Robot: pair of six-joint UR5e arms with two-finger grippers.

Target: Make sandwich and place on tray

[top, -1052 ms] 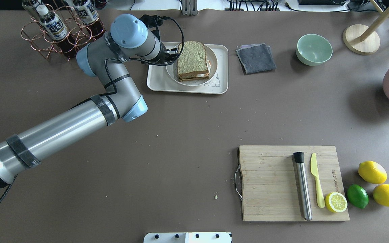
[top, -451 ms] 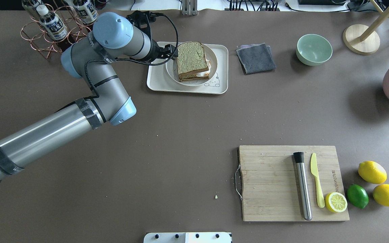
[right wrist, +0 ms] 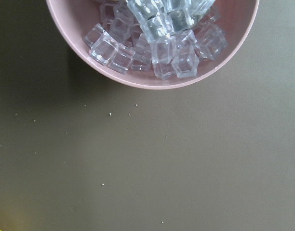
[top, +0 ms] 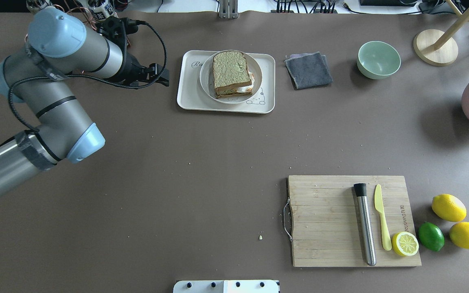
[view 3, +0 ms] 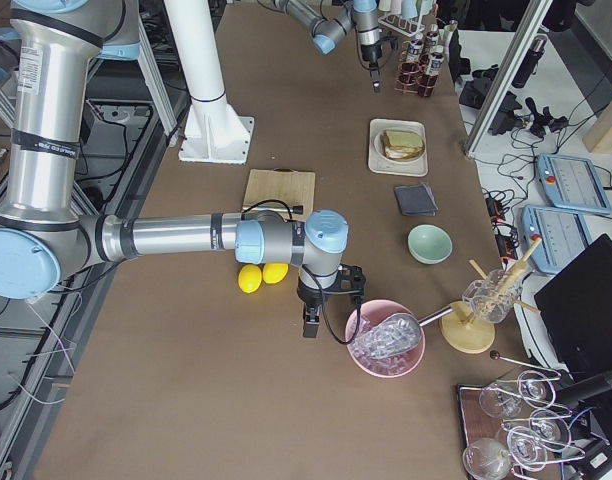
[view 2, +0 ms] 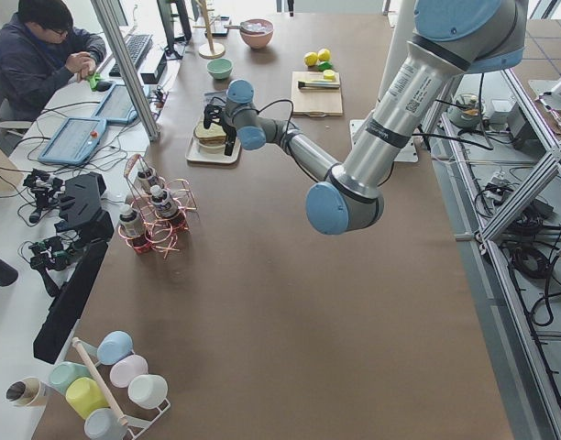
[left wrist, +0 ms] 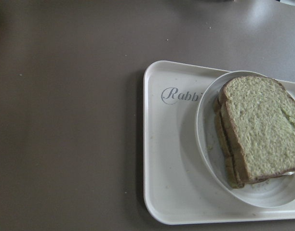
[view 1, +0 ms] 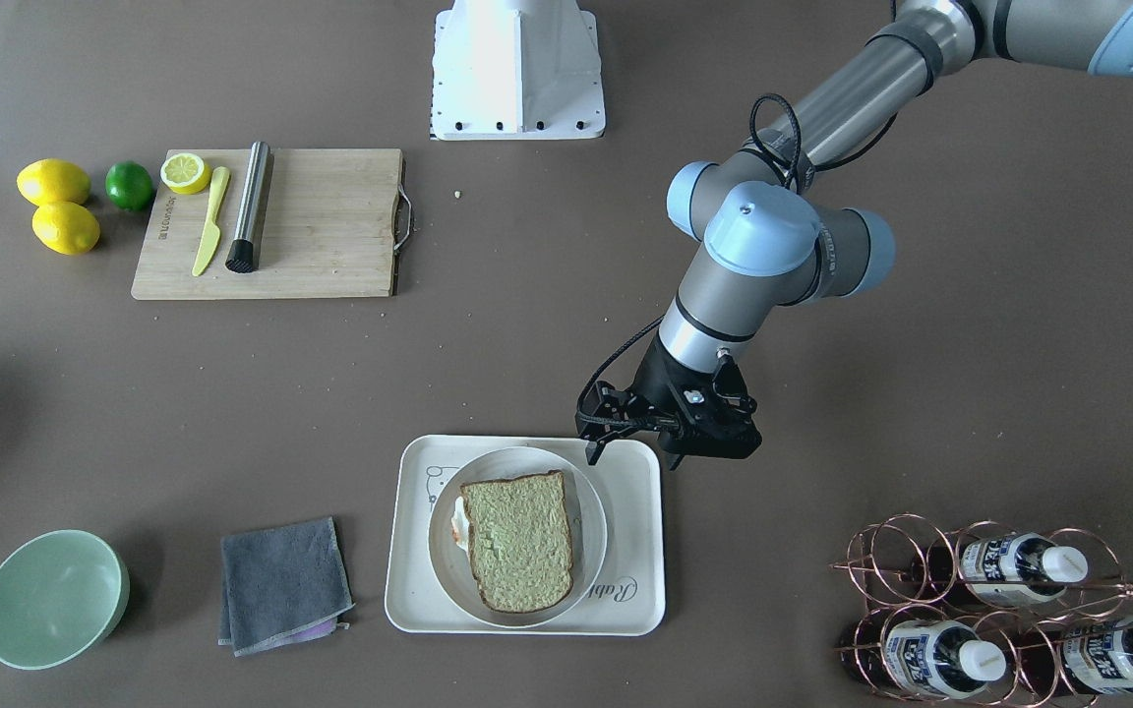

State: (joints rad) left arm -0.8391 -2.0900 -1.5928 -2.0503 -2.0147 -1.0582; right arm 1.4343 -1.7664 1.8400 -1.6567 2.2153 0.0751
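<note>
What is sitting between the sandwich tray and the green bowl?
A grey cloth lies between the tray and the bowl, touching neither. The overhead view shows this most clearly.

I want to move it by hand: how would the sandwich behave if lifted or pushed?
The sandwich is stacked bread, so probably soft and light, denting under a pinch. Its slices look slightly offset, egg peeking out one side, so layers may slide apart when pushed.
</note>
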